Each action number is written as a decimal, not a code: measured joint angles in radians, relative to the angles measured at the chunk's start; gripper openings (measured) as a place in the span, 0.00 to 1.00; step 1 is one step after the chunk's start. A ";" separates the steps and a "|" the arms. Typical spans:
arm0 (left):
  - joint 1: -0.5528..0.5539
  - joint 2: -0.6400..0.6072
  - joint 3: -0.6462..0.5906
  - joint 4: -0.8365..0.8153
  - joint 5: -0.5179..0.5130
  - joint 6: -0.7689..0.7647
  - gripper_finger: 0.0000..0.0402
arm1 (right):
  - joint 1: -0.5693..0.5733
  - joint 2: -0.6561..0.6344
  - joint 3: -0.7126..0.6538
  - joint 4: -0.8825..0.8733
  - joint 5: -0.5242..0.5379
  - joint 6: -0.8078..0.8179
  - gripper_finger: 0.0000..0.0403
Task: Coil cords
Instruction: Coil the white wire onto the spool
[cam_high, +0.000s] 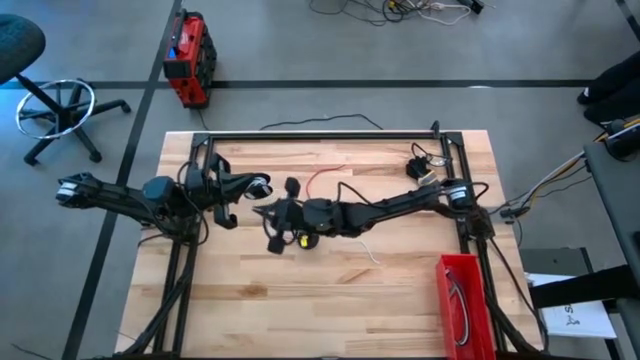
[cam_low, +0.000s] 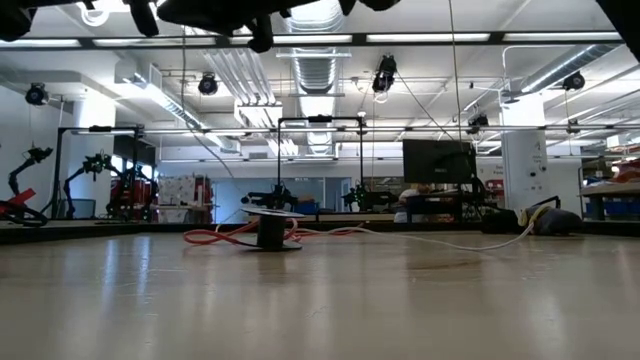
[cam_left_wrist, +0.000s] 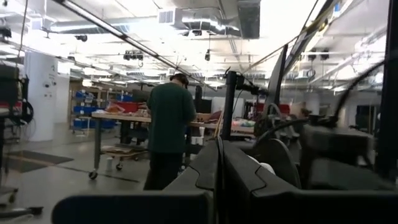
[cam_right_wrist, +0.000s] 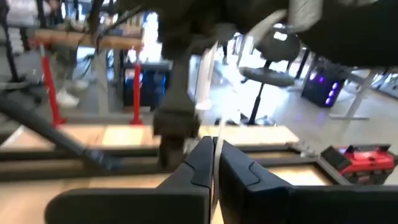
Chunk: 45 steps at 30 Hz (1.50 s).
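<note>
4 cameras cover the scene. The high view looks straight down on the whole wooden table (cam_high: 330, 290) and the floor around it. The low view sits at tabletop level, facing level across the table (cam_low: 320, 300) into the room, close to the surface. The left wrist view looks forward into the room, where a person (cam_left_wrist: 166, 134) stands. The right wrist view looks across the table (cam_right_wrist: 249, 134) toward the red toolbox (cam_right_wrist: 364, 160), which the high view also shows (cam_high: 187, 58).
</note>
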<state>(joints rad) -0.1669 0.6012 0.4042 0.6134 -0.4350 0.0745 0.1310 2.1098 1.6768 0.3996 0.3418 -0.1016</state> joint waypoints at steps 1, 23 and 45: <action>0.000 -0.005 0.000 -0.003 0.000 0.016 0.00 | 0.006 0.000 0.000 -0.023 0.000 0.003 0.01; 0.000 -0.064 -0.003 -0.060 0.007 0.066 0.00 | 0.025 0.007 -0.009 -0.695 0.155 0.307 0.00; -0.002 -0.087 -0.003 -0.091 0.027 0.074 0.00 | 0.027 -0.028 -0.017 -0.486 0.043 0.264 0.29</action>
<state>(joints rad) -0.1692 0.5144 0.4015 0.5224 -0.4080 0.1490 0.1579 2.0815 1.6596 -0.0861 0.3843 0.1624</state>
